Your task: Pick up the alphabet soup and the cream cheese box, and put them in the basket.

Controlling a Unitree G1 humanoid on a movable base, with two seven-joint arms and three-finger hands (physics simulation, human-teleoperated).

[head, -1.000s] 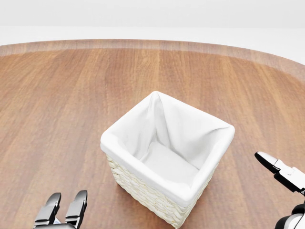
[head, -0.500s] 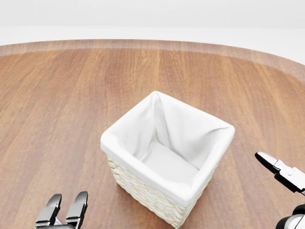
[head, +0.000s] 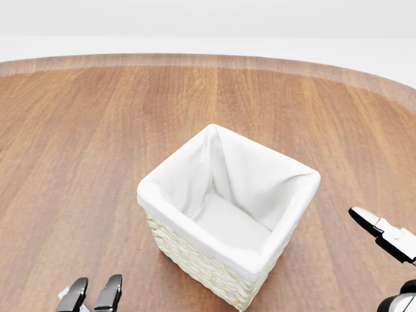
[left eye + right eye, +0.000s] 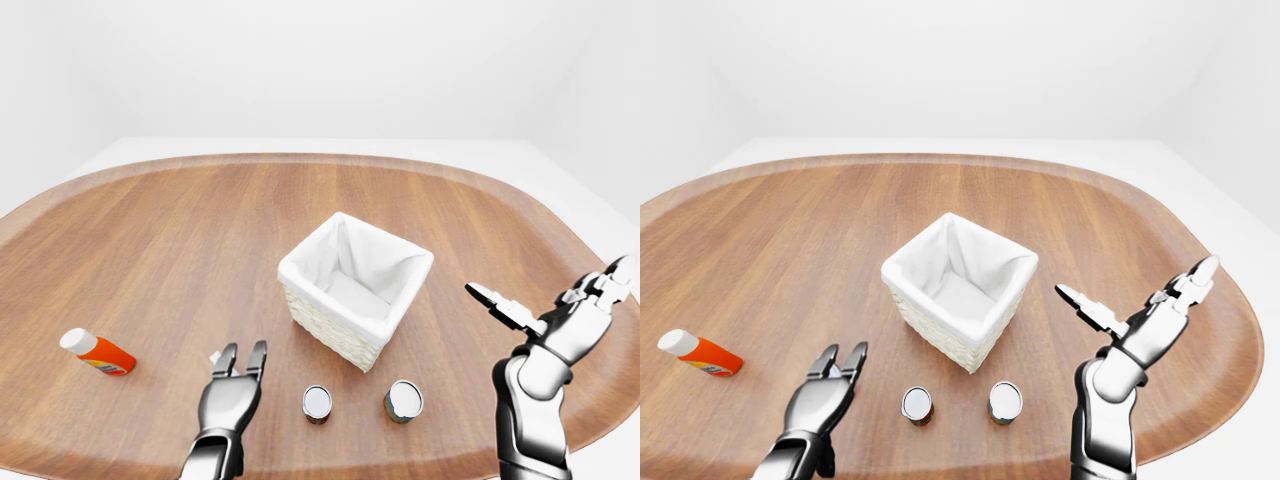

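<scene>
A white-lined wicker basket [image 4: 322,324] stands empty in the middle of the round wooden table; the head view shows its rim [image 3: 153,190] close up. Below it in the left-eye view stand two small cans, one [image 4: 317,402] to the left and one [image 4: 404,400] to the right, seen from above so that I cannot read their labels. A small white box, likely the cream cheese, shows partly hidden behind my left hand. My left hand [image 4: 240,351] is open just left of the left can, not touching it. My right hand [image 4: 548,281] is spread open in the air to the right of the basket.
An orange bottle with a white cap [image 4: 97,352] lies on its side at the left of the table. The table's curved edge [image 4: 330,158] runs along the top and close under the cans at the bottom.
My left hand has sunk a little towards the bottom of the head view. The right hand and the basket have stayed in place.
</scene>
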